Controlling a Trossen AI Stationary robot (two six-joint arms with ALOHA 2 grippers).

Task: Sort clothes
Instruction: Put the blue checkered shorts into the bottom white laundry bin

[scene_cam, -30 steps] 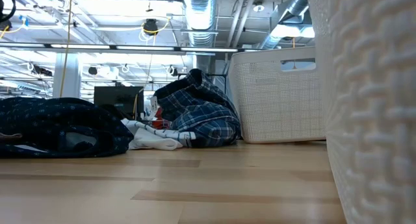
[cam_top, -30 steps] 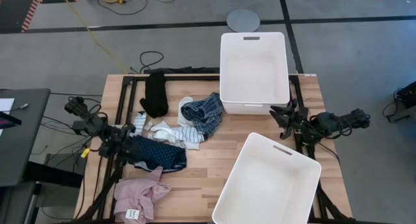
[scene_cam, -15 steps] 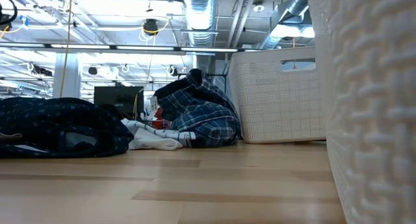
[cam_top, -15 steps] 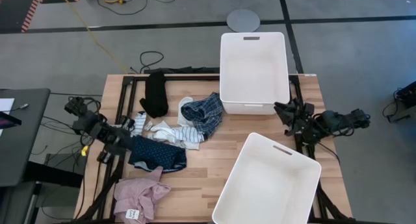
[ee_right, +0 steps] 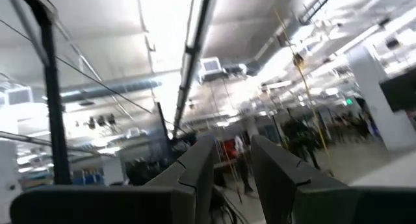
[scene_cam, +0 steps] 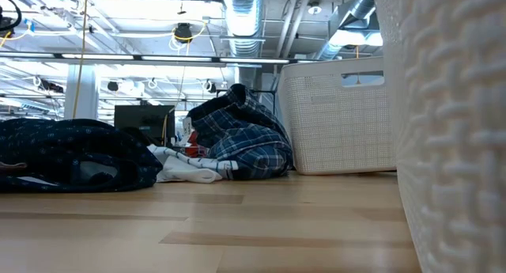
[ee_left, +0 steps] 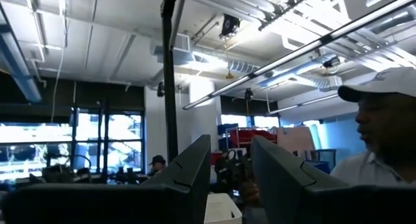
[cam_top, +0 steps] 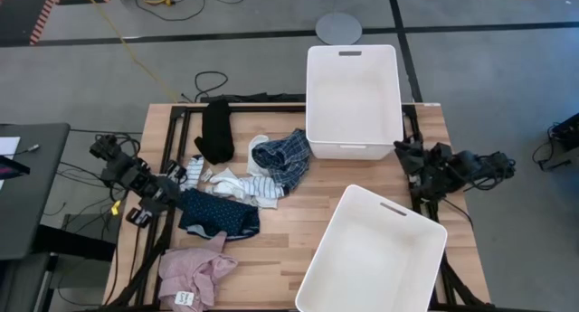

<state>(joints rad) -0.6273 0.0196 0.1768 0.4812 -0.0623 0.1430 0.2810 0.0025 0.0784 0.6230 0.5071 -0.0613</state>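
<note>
Two grippers flank your clothes from above: the left gripper [cam_top: 172, 187] sits at nine o'clock of the navy dotted piece [cam_top: 220, 214], the right gripper [cam_top: 404, 156] far off at three. Low down, the plaid shirt [scene_cam: 241, 142] lies untouched. Wrist views: both hold nothing, fingers slightly parted.

Grey floor [cam_top: 226, 41], yellow cable [cam_top: 127, 41], ceiling ducts [scene_cam: 245, 8].

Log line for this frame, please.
left gripper open, empty, left edge | right gripper open, empty, right edge | clothes on table | bins empty
</note>
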